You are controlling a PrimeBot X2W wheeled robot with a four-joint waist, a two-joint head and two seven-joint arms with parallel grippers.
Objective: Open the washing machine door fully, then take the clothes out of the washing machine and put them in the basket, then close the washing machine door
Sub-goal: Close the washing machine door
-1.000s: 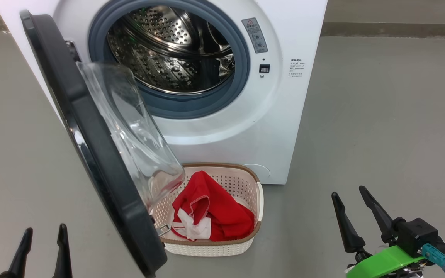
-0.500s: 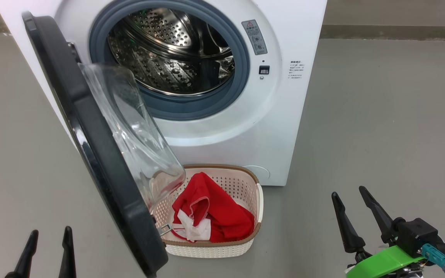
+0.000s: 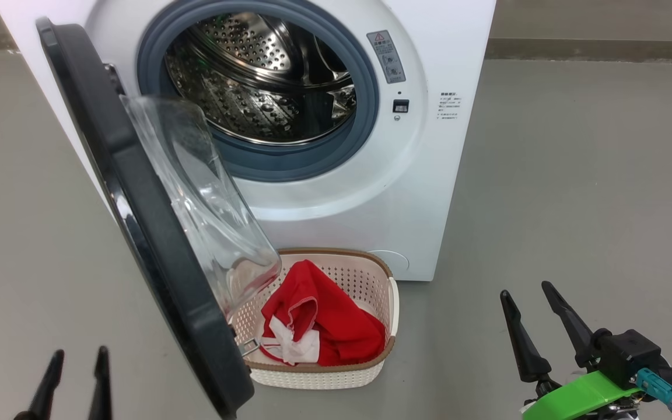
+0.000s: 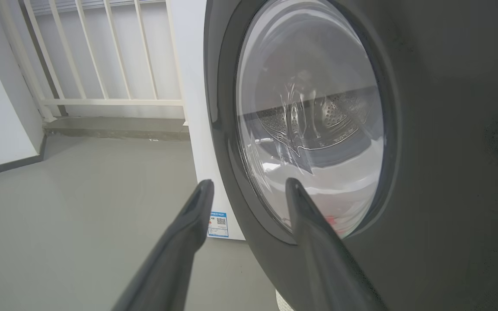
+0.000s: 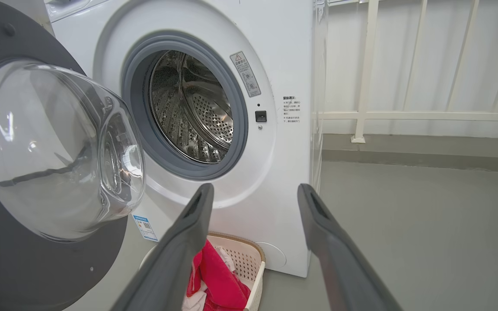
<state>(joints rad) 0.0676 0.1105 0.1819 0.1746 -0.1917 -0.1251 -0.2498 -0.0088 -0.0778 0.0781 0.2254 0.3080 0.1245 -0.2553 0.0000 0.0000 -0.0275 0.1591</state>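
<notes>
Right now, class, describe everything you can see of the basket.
The basket is small, rectangular and cream-white, plastic by its look, with perforated walls, a brown woven-look rim and a pale side handle. It stands upright on the grey floor, close before the washing machine, below the drum opening. Red clothes with white trim lie inside. The open washing machine door hides its left end.

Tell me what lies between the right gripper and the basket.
Nothing but bare grey floor: in the head view the right gripper, jaws open, stands apart from the basket, which holds the red clothes.
</notes>
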